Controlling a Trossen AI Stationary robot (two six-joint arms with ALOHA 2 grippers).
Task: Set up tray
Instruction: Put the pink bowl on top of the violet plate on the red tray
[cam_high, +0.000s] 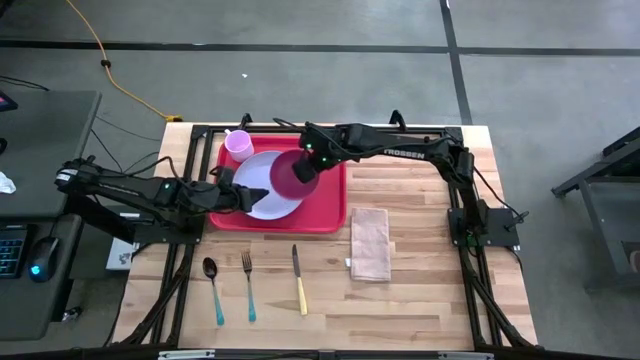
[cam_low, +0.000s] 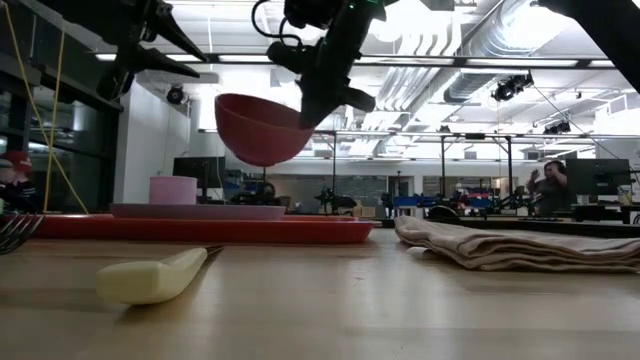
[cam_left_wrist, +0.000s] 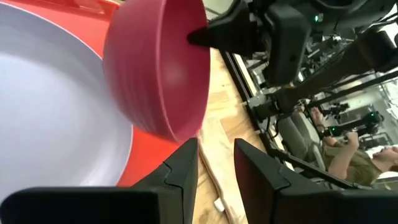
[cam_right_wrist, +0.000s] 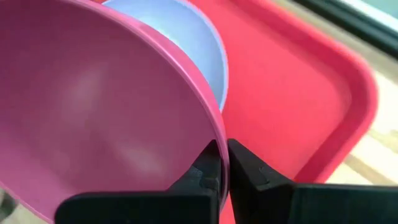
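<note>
Hovering | right end effector (cam_high: 303, 172) gripping bowl (cam_high: 292, 177) | above tray (cam_high: 330, 205)

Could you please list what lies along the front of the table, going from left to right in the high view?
Spoon → fork → knife → folded cloth.

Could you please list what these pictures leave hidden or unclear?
- High view: the bowl held by the right gripper covers part of the plate.
- Low view: the tray rim hides its floor.
- Left wrist view: the left gripper shows nothing held.
</note>
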